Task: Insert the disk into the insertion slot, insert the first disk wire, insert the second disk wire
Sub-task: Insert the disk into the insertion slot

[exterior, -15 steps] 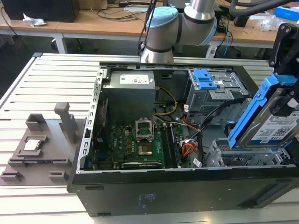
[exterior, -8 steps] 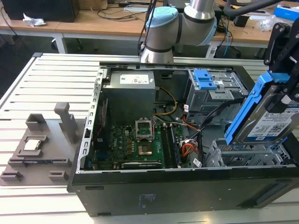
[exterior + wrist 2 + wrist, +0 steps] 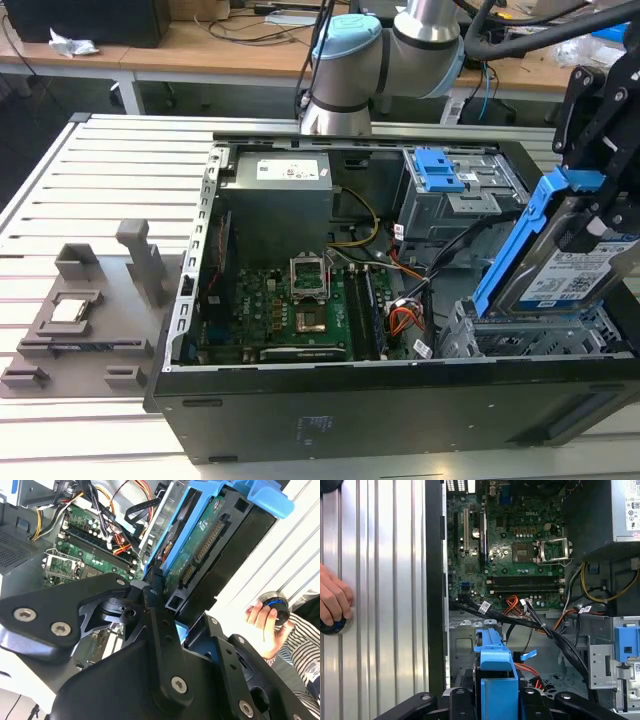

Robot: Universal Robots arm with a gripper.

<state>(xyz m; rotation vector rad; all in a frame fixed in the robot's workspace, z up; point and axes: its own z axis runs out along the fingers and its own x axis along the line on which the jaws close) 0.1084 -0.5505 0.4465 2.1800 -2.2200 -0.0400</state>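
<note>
My gripper (image 3: 592, 222) is shut on the disk (image 3: 565, 268), a silver drive with a white label in a bright blue carrier. The disk hangs steeply tilted at the exterior view's right, above the open computer case. Its lower end reaches the top of the insertion slot (image 3: 520, 338), a low grey perforated cage; I cannot tell whether they touch. In both wrist views the black fingers (image 3: 161, 611) clamp the blue carrier (image 3: 496, 682) at its end, and the disk's connector side (image 3: 207, 542) shows in the second. Loose black and orange disk wires (image 3: 517, 611) lie beside the slot (image 3: 465, 642).
The taller grey cage with a blue latch (image 3: 447, 180) stands behind the slot. The motherboard (image 3: 290, 300) and power supply (image 3: 275, 195) fill the case's left part. A grey fixture (image 3: 85, 305) sits on the slatted table. A person's hand (image 3: 332, 600) rests on a knob.
</note>
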